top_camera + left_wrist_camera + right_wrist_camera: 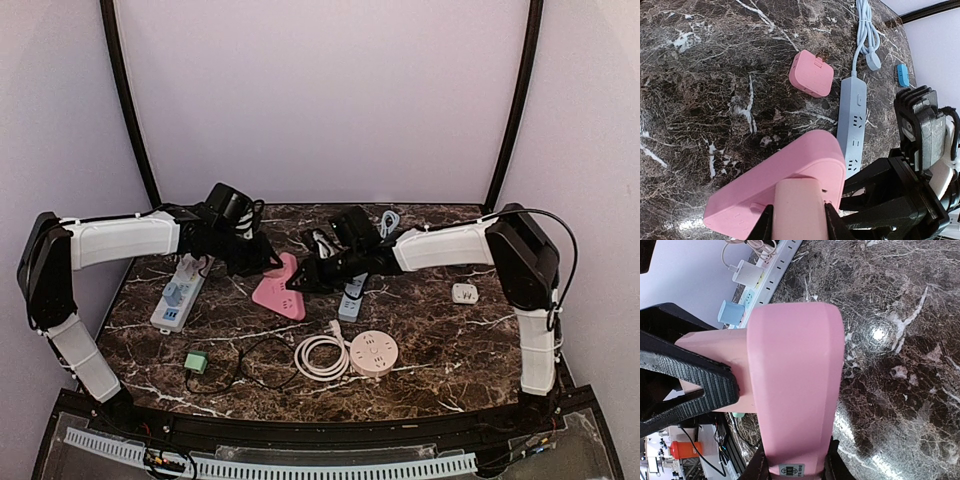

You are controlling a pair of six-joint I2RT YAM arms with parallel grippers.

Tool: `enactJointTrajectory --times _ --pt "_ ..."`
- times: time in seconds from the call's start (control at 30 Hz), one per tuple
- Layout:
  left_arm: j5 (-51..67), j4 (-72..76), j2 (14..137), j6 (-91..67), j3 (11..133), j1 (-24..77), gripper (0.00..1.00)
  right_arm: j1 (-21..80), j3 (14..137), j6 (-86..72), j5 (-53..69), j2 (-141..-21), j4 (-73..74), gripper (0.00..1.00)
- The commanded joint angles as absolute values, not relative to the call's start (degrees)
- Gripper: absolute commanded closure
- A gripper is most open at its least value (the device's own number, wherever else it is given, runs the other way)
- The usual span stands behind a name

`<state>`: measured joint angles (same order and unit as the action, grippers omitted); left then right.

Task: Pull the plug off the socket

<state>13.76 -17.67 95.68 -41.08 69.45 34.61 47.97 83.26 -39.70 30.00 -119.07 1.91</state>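
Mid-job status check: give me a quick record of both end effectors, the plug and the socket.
left end effector: closed on the sides of the pale pink plug
right end effector: clamped on the pink socket strip
plug state: seated in the strip, not yet pulled out
task step: both grips set, pull pending

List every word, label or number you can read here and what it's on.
No text is readable.
Small sticker on the pink plastic power strip: print too small and blurred to read.
Long grey power strip: sockets and a button, no lettering visible.
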Motion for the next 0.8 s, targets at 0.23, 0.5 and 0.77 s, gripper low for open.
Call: enactJointTrajectory --times 0.23,0.5,0.77 --pt "13.3 -20.7 89.2 -39.7 69.7 36.4 1.0 45.7 83.8 -43.7 30.3 -122.0 -2.0 1.0" --pt "11.6 -25.3 88.0 -37.2 71.2 36.5 1.0 45.0 82.5 -43.8 29.0 -122.2 -3.4 1.0" --pt "16.1 -25.4 87.0 -36.8 72.1 35.7 1.0 44.8 82.2 -43.2 27.9 -121.8 -3.6 1.0"
